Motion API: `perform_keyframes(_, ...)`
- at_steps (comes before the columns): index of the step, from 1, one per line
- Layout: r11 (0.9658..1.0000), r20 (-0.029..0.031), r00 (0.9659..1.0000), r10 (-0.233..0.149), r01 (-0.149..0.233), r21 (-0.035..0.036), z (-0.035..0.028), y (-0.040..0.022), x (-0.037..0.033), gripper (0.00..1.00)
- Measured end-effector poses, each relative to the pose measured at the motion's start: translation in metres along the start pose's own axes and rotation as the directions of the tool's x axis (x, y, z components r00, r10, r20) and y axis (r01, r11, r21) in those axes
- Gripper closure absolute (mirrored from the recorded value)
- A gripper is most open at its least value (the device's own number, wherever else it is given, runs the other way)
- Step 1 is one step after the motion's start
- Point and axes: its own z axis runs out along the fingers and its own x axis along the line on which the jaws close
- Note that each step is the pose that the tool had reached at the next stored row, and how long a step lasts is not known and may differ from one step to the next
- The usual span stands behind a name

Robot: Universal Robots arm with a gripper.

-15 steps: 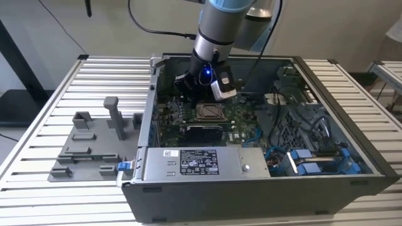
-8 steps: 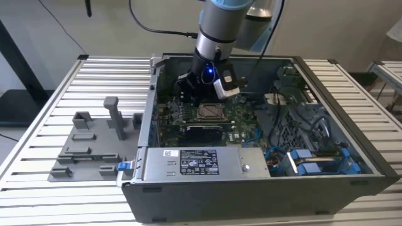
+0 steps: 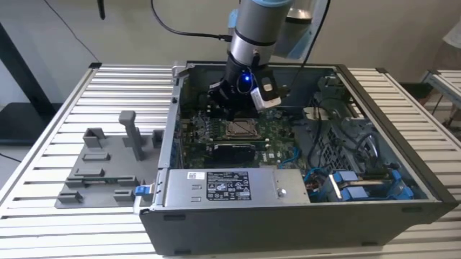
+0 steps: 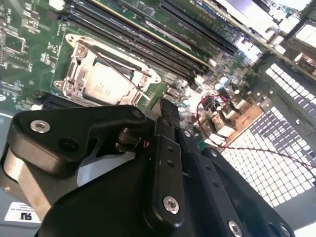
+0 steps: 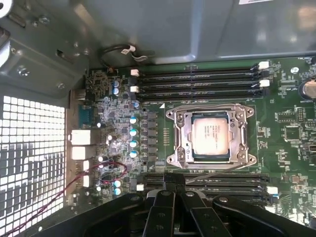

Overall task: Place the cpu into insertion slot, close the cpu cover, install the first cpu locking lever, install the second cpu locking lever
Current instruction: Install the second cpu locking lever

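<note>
A slatted white metal table [image 3: 65,108] carries an open desktop computer case [image 3: 403,162], with a grey plastic fixture tray [image 3: 101,172] lying flat beside it toward the exterior view's left. Inside the case a green motherboard [image 3: 277,137] lies face up, and a grey power supply [image 3: 226,186] sits along the near wall. Blue cables [image 3: 353,186] bunch in the corner toward the exterior view's right.

The robot arm [image 3: 256,27] reaches down into the case from above, its black gripper [image 3: 229,110] hanging just above the board beside the socket. In the first wrist view the gripper [image 5: 170,181] shows its two black fingers [image 5: 167,178] pressed together with nothing between them; the second wrist view shows the same closed pair of fingers [image 4: 168,116] near the socket edge.

The cpu [image 5: 211,137] lies flat inside the insertion slot [image 5: 183,148], its tan-grey lid showing through the window of the cpu cover [image 5: 239,118], which lies down flat over the socket. In the second wrist view the cpu [image 4: 104,86] sits the same way within its silvery frame. A thin wire lever [image 5: 207,173] stands raised at the socket side nearest the fingers, and another lies along the far side by the black memory slots [image 5: 197,84]. Whether the far lever is latched cannot be told.
</note>
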Motion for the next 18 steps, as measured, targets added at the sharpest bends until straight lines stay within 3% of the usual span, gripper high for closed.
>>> perform_keyframes(3, 1.0, 0.0, 1.0, 0.0, 0.0, -0.0001, -0.0008, 0.0003, -0.0064, 0.89)
perform_keyframes(9, 1.0, 0.0001, 1.0, 0.0, 0.0, -0.0003, -0.0008, 0.0006, -0.0114, 0.89)
perform_keyframes(18, 1.0, -0.0001, 1.0, 0.001, -0.001, 0.0008, 0.011, 0.0003, -0.0121, 0.89)
